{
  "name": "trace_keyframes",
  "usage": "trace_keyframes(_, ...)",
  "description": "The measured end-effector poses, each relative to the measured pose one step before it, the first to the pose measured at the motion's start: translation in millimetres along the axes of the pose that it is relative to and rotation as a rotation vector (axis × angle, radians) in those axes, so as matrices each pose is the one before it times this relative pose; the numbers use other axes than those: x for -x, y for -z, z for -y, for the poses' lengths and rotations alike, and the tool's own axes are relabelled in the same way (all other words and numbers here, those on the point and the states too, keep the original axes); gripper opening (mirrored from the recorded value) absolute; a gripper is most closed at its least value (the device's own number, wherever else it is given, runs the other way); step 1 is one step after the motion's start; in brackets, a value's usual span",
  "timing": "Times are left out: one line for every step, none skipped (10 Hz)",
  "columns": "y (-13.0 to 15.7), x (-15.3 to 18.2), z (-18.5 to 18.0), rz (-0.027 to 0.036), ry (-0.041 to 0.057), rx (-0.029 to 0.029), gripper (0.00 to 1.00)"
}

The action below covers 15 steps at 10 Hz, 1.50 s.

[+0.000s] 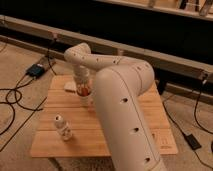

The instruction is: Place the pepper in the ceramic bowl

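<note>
My gripper (83, 89) hangs at the end of the white arm, low over the far left part of the wooden table (130, 125). A small glossy red-orange thing, the pepper (85, 92), shows right at the gripper's tip, about a hand's width above the tabletop. A low pale pinkish thing (70, 86) lies just left of the gripper at the table's far edge, partly hidden by it. I cannot tell whether it is the ceramic bowl. No dark maroon bowl shows plainly.
A small white upright container (62, 127) stands near the table's front left. My big white arm (125, 100) covers the table's middle. Black cables (15, 100) and a dark box (36, 70) lie on the floor to the left. A long dark rail runs behind.
</note>
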Motion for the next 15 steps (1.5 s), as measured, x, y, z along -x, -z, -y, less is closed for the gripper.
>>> trace_keyframes(-1.17,-0.04,0.04,0.00122,0.00032,0.00112,0.02)
trace_keyframes(-1.14,-0.4,-0.25,0.00099,0.00188,-0.00035,0.0)
trace_keyframes(0.03,-1.28,-0.4,-0.00062,0.00273,-0.00182,0.0)
trace_keyframes(2.03,-1.26,-0.29,0.00163,-0.00052,-0.0036,0.0)
trace_keyframes(3.93,-2.06,-0.81,-0.00113,0.00097,-0.00352,0.0)
trace_keyframes(9.51,-3.35,-1.62,0.00425,0.0058,-0.00702,0.0)
trace_keyframes(11.05,-2.53,-2.15,0.01087,0.00759,-0.00563,0.0)
trace_keyframes(12.75,-3.52,-2.61,0.01389,0.00858,-0.00547,0.0)
trace_keyframes(11.8,-4.03,-2.03,0.01459,0.00742,-0.00541,0.0)
trace_keyframes(12.12,-5.5,-0.92,0.01504,0.00635,-0.00701,0.0)
trace_keyframes(9.21,-4.46,-0.31,0.01432,0.00187,-0.00314,0.0)
trace_keyframes(12.68,-4.31,2.43,0.02426,-0.00554,-0.00406,0.0)
trace_keyframes(10.48,-2.65,4.72,0.02036,-0.00979,-0.0052,0.0)
trace_keyframes(11.64,-1.49,7.79,0.02613,-0.01587,-0.00605,0.0)
trace_keyframes(9.6,-0.47,7.42,0.02222,-0.0156,-0.00413,0.0)
